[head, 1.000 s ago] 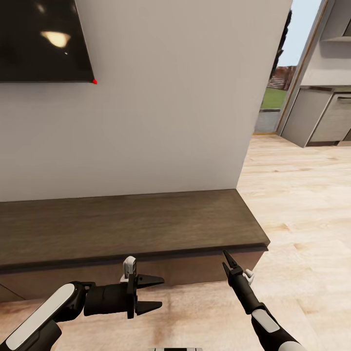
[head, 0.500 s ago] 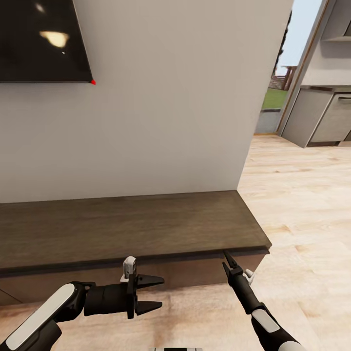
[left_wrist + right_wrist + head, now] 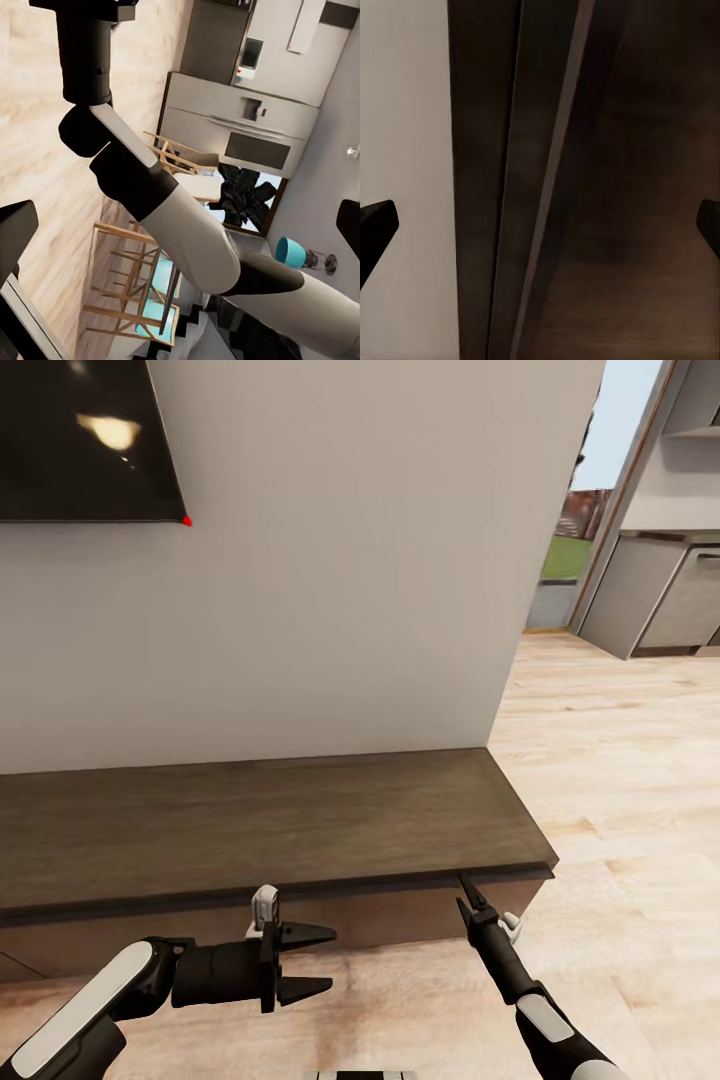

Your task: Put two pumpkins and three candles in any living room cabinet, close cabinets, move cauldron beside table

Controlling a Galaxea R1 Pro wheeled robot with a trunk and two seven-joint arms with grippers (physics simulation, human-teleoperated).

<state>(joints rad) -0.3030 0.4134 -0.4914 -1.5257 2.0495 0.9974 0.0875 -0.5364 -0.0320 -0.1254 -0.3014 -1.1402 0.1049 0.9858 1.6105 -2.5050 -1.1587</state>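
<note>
While the long dark brown cabinet (image 3: 250,825) stands against the white wall (image 3: 340,560) with its fronts shut, the right tool (image 3: 466,891) points at the gap under its top edge near the right end, fingers spread wide in the wrist view. The left tool (image 3: 310,962) hangs just before the cabinet front, spread and holding nothing.

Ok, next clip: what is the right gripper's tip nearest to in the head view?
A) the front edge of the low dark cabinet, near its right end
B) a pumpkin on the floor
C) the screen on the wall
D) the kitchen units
A: the right gripper points up at the front of the cabinet, just under its top edge near the right end.
</note>
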